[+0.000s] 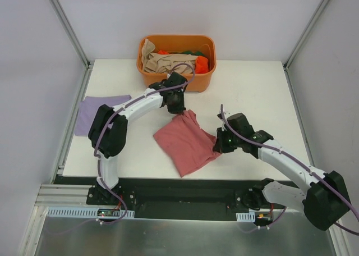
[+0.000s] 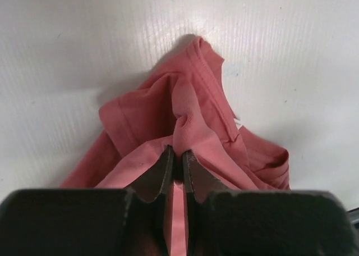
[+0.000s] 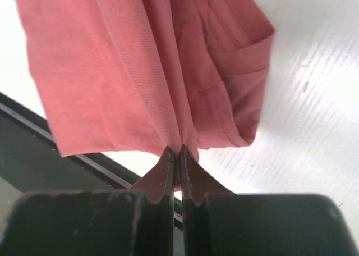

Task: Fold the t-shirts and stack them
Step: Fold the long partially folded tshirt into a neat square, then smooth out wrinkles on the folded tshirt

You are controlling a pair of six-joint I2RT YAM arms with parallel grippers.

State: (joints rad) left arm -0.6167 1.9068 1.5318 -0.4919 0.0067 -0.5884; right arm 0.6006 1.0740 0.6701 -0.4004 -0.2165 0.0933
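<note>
A dusty rose-red t-shirt (image 1: 185,141) lies partly folded in the middle of the table. My left gripper (image 1: 178,108) is shut on its far top corner; in the left wrist view the cloth (image 2: 185,115) bunches up between the jaws (image 2: 176,155). My right gripper (image 1: 220,144) is shut on its right edge; in the right wrist view the cloth (image 3: 140,71) hangs from the jaws (image 3: 175,152). A pale lavender t-shirt (image 1: 95,113) lies folded at the table's left edge. Beige (image 1: 162,59), orange (image 1: 201,64) and green (image 1: 197,53) shirts lie in the tub.
The rigid orange plastic tub (image 1: 176,76) stands at the back middle of the white table (image 1: 258,93), just behind my left gripper. The table's near edge and a black rail (image 1: 185,186) lie below the red shirt.
</note>
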